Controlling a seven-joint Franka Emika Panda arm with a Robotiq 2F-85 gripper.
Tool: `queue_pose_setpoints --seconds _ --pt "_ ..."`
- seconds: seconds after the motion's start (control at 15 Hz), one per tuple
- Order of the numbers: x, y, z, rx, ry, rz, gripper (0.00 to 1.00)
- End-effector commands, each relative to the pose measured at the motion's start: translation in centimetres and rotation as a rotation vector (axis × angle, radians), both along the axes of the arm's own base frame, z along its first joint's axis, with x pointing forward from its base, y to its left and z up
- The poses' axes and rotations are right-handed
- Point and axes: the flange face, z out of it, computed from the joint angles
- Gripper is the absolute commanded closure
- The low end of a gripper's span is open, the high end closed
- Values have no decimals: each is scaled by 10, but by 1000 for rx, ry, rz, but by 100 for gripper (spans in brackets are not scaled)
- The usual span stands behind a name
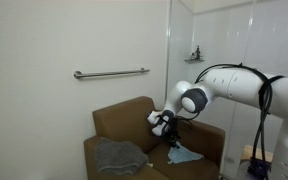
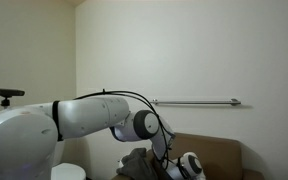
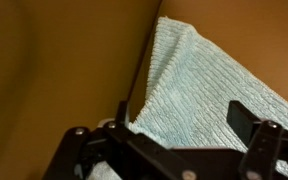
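Wrist view cuts the cloth (image 3: pixel 199 90) off at the bottom edge. Your hand (image 3: pixel 164 135) stands wide over it. The cloth lies on the chair (image 1: pixel 119 120) against a seam, near a grey towel (image 1: pixel 119 155).

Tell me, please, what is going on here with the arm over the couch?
The Franka arm is bent down over a brown couch. Its end effector is open, with the fingers spread on either side of a light blue ribbed cloth that lies on the couch. A crumpled grey towel lies on the seat beside the cloth, not touching it. A metal grab bar runs along the wall behind.
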Motion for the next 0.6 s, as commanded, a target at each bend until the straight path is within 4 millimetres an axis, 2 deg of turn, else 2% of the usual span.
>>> queue_pose_setpoints --seconds 0.0,0.4,0.53 --pt "3 -2 2 23 2 16 0" --pt "7 0 4 51 1 38 0" --pt "6 -9 3 80 -26 27 0"
